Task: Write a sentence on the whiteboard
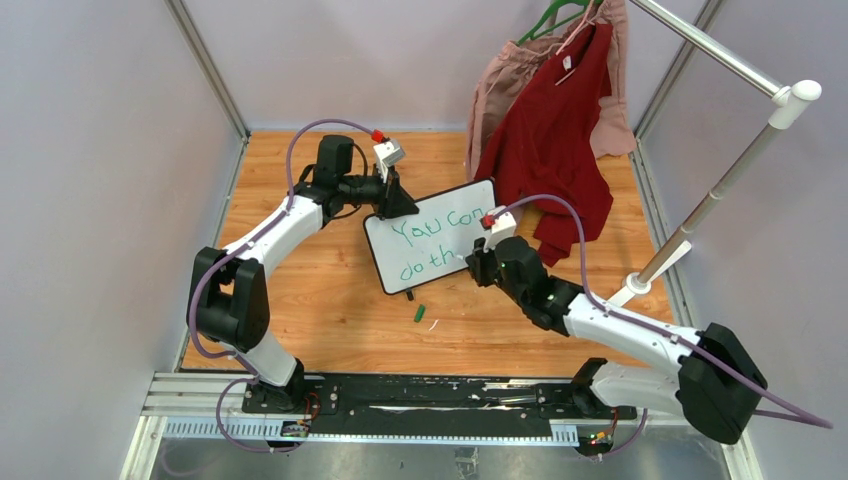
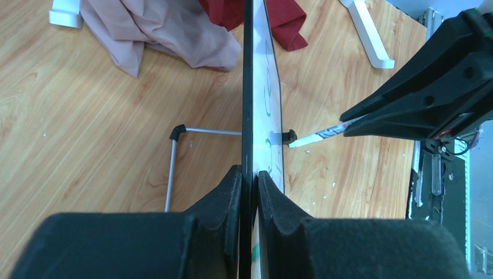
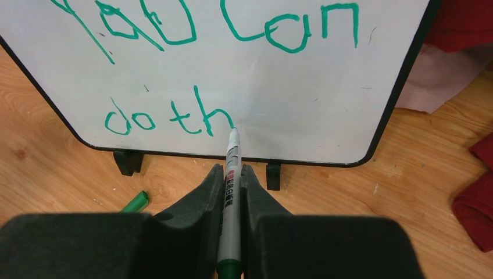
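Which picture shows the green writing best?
The right wrist view: the sentence fills the whiteboard head-on, reading "You can" and "do th", the marker tip at the last letter. The top view shows it small and slanted. The left wrist view sees the board edge-on, barely any green.

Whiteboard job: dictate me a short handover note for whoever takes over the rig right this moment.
Left end effector: shut on the upper edge of the whiteboard, holding it upright on the table.
Right end effector: shut on the marker, tip at the board by the foot of the "h".
Done: the sentence reads "You can", then "do th", in green.
Left: the second line looks unfinished; complete it, then lift the marker away. The green cap lies on the table below the board.
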Robot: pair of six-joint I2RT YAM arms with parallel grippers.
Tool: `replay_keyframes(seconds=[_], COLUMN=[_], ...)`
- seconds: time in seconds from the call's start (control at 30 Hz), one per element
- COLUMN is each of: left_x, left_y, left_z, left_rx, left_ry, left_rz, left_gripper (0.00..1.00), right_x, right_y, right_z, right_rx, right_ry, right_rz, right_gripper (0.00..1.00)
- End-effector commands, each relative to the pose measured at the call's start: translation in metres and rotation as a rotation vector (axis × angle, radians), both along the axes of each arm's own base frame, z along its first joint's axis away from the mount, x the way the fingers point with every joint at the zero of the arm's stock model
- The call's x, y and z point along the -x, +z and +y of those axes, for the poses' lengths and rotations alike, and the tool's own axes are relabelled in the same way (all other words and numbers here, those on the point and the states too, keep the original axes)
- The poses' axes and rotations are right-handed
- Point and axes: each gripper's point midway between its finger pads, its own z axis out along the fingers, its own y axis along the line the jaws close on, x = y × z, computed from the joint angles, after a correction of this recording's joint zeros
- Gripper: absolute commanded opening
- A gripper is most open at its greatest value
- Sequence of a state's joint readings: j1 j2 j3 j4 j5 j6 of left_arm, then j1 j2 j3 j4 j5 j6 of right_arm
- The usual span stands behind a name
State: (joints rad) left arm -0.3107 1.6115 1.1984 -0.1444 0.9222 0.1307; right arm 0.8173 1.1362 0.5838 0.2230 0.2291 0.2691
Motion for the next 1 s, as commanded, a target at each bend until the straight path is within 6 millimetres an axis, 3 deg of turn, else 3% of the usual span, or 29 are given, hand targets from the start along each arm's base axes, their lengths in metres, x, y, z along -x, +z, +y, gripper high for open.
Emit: replay_keyframes(seconds=[0.0, 0.23, 0.53, 0.97], left_x=[0.001, 0.000, 0.000, 0.000], left_y=[0.003, 0.001, 0.002, 0.002], left_z=[0.000, 0.000, 0.000, 0.000], left_rx=[-0.016, -0.018, -0.017, -0.017], left_ry=[-0.003, 0.000, 0.000, 0.000], left_rz=[-0.058, -0.055, -0.057, -0.055], left_gripper=[0.00, 0.00, 0.00, 0.00], right_x=[-0.001, -0.008, -0.015, -0.024], right_y=[0.021, 0.040, 0.046, 0.046], right_z=[-0.010, -0.011, 0.000, 0.001], right_rx=[-0.027, -0.039, -0.072, -0.064], right_ry=[-0.028, -0.048, -0.039, -0.064], right_rz=[-0.040, -0.089, -0.099, -0.106], right_gripper=[0.00, 0.00, 0.00, 0.00])
